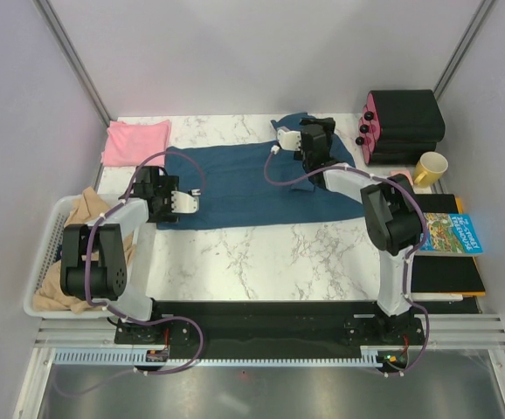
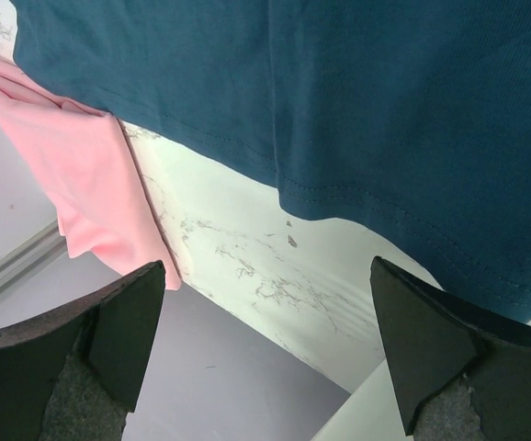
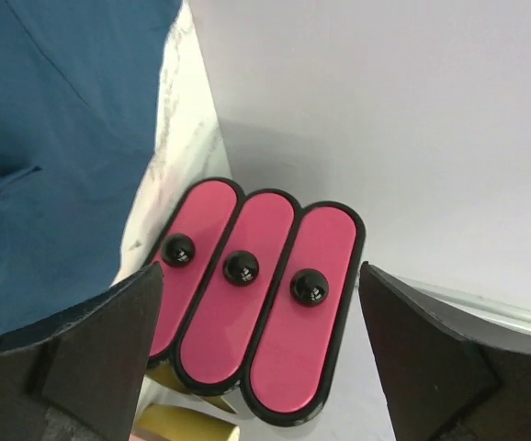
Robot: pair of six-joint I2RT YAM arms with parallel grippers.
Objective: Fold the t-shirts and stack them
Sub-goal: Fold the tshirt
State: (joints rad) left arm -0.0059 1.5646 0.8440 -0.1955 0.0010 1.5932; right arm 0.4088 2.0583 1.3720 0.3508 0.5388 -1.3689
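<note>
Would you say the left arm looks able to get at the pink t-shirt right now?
Probably yes: the left gripper is open and empty, and the pink t-shirt lies mostly uncovered close by, with nothing standing between them.

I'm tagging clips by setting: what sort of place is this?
Likely a robotics lab cell: bare partition walls boxing in a marble-look table, with a teal t-shirt spread on it.

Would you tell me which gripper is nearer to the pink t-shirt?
Left. The left gripper hovers just near-right of the pink t-shirt; the right gripper is farther right, across the blue t-shirt.
</note>
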